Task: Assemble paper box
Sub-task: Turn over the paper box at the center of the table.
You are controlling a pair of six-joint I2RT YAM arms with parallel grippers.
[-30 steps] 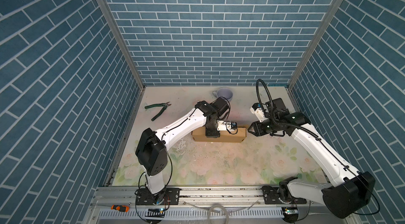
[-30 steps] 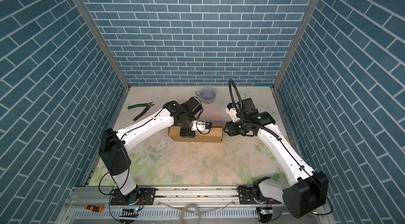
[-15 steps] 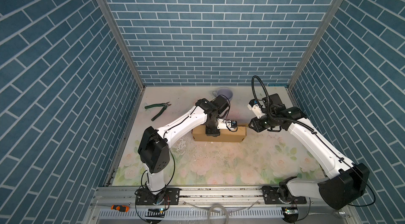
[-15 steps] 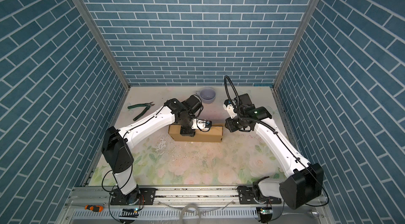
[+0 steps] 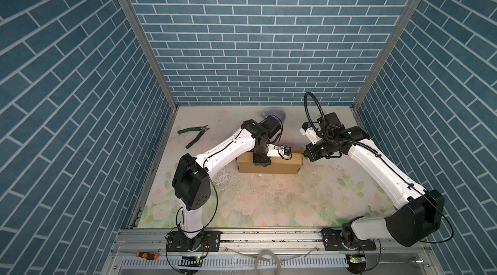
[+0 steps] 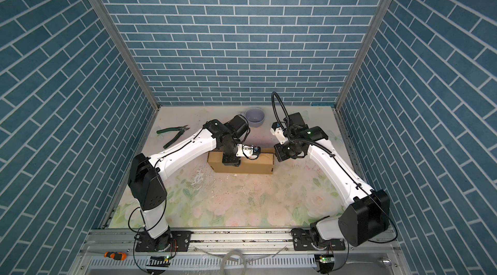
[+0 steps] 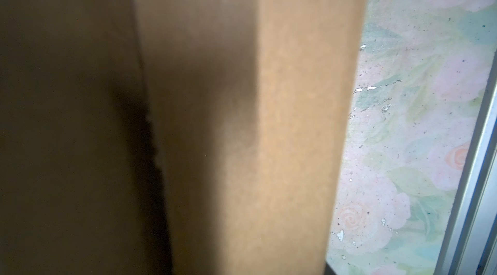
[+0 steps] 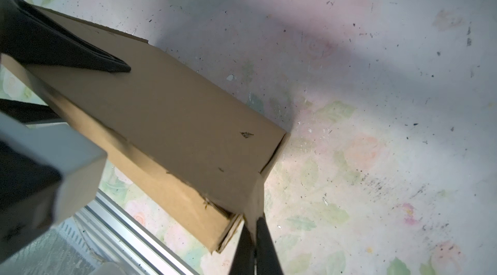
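left hand on paper box, grip: cannot tell | right hand pressed together at end flap | risk: shove could slide box, crumple flap

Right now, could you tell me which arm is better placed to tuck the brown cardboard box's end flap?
Right, probably: the right gripper is shut, tips at the end flap of the brown cardboard box; the left gripper rests on its top.
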